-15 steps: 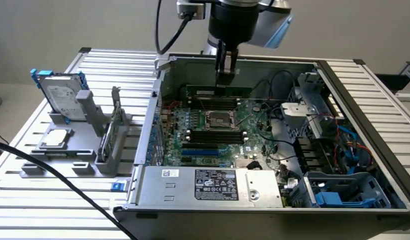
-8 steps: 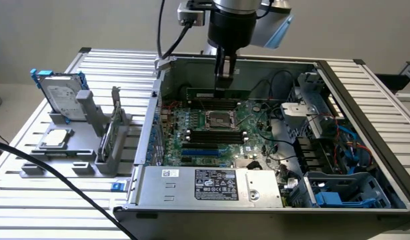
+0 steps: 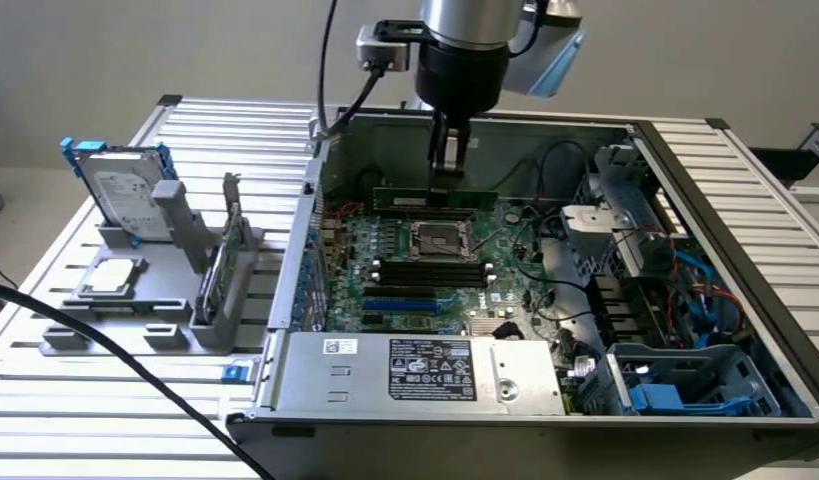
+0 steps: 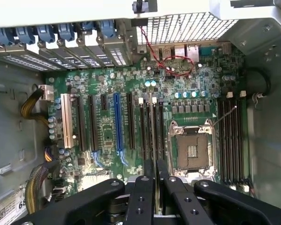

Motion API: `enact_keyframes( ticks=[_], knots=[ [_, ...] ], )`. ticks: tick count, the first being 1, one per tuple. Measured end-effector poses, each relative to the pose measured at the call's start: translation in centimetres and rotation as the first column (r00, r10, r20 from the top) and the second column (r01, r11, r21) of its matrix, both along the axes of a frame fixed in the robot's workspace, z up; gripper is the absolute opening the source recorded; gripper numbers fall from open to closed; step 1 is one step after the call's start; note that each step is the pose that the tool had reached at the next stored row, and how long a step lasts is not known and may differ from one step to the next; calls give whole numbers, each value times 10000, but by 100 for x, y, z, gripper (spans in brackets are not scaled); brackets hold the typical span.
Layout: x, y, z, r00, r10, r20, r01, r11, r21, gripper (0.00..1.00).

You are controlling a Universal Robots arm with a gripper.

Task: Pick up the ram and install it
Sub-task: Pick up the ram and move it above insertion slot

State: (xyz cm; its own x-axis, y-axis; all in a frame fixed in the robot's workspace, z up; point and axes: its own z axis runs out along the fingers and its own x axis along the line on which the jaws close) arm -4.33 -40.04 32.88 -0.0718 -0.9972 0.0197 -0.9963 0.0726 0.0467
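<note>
Inside the open computer case, on the desk's half toward the exterior view's right, your hand is pinching the ram by its upper edge. The stick hangs level over the motherboard, just beyond the processor socket. So the picking is done. The seating I judge not finished; whether the stick touches a slot, I cannot tell.

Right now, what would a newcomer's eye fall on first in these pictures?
The open computer case sits in the middle. Above its green motherboard, the arm's jaws are shut on the ram, held level. At the exterior view's left, a hard drive stands upright in a grey holder.
</note>
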Motion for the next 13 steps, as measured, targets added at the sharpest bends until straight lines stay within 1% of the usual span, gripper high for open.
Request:
enact_keyframes(
  ticks=[13],
  knots=[
    [78,0,-232,10000,-67,1,67,10000,2,14]
  ],
)
